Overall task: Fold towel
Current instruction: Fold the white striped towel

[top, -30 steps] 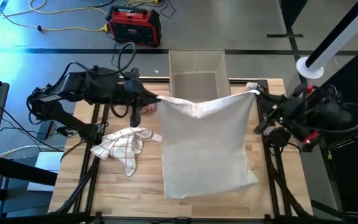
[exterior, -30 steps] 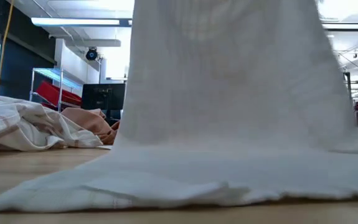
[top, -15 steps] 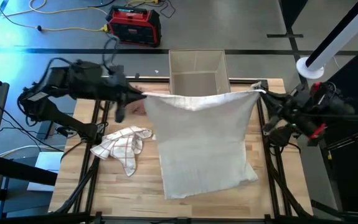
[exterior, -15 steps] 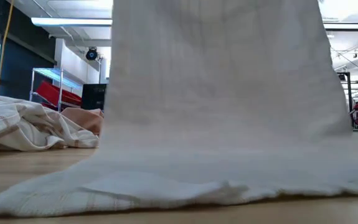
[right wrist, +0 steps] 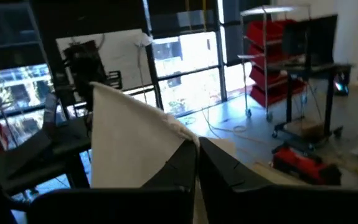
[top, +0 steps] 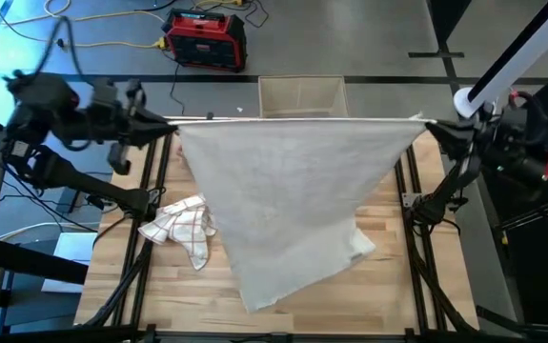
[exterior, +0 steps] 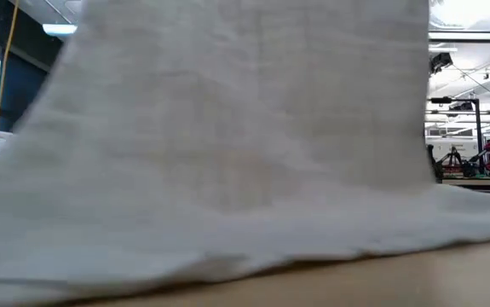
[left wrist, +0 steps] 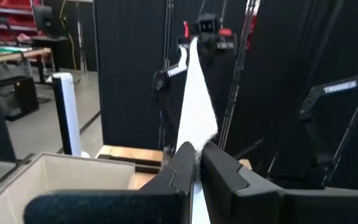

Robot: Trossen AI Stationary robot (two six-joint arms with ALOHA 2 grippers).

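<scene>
Now the towel (top: pixel 293 205) hangs stretched taut btwn both arms above the table (top: pixel 388 286), top edge level, lower end trailing on the wood. Left tool (top: pixel 166 125) clamped tight on towel's left top corner, right tool (top: pixel 430 125) clamped on the right one. Crumpled checked cloth (top: pixel 186 227) lies on table beside towel, left side. Open bin (top: pixel 301 96) behind.

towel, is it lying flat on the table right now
No, the towel is stretched taut in the air between the left gripper and right gripper, only its lower end reaching the table.
</scene>
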